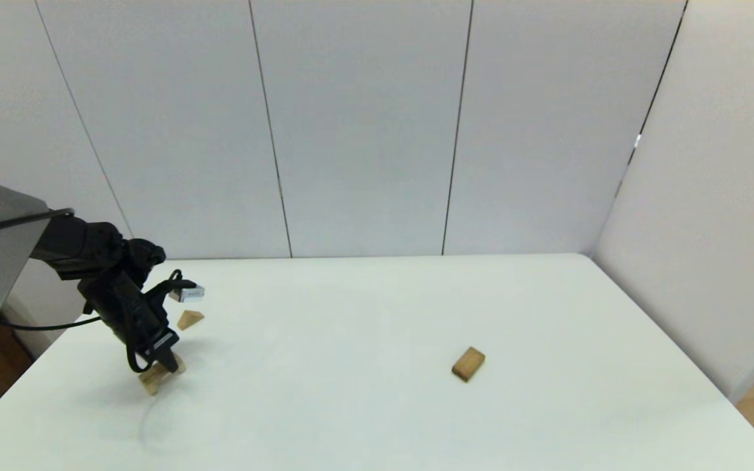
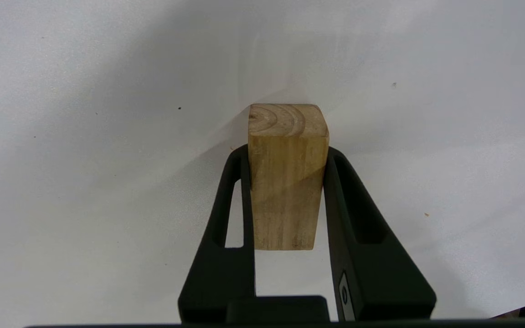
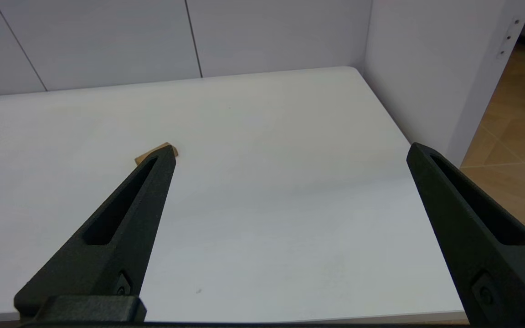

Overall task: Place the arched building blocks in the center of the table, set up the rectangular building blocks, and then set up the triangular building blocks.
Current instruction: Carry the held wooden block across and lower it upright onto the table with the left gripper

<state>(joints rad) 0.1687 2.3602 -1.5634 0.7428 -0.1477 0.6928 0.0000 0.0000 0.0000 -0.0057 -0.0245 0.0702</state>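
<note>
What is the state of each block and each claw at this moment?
arched block: gripped between the left claw's fingers, at the table's left side.
triangular block: lying free, just beyond the left claw.
rectangular block: lying flat, untouched, right of centre.
left claw: shut on the arched block.
right claw: open, holding nothing, above the table.

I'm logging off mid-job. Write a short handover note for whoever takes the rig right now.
Left hand: shut on the arch block at the table's near-left; whether the block is lifted or touching the table is unclear.
Right hand: open, empty, parked out of the head view.
Triangle block: on the table just behind the left hand.
Rectangle block: lying flat, right of centre.
Done: arch block gripped.
Left: carry the arch block to the centre, then set up the rectangle block, then the triangle block.
</note>
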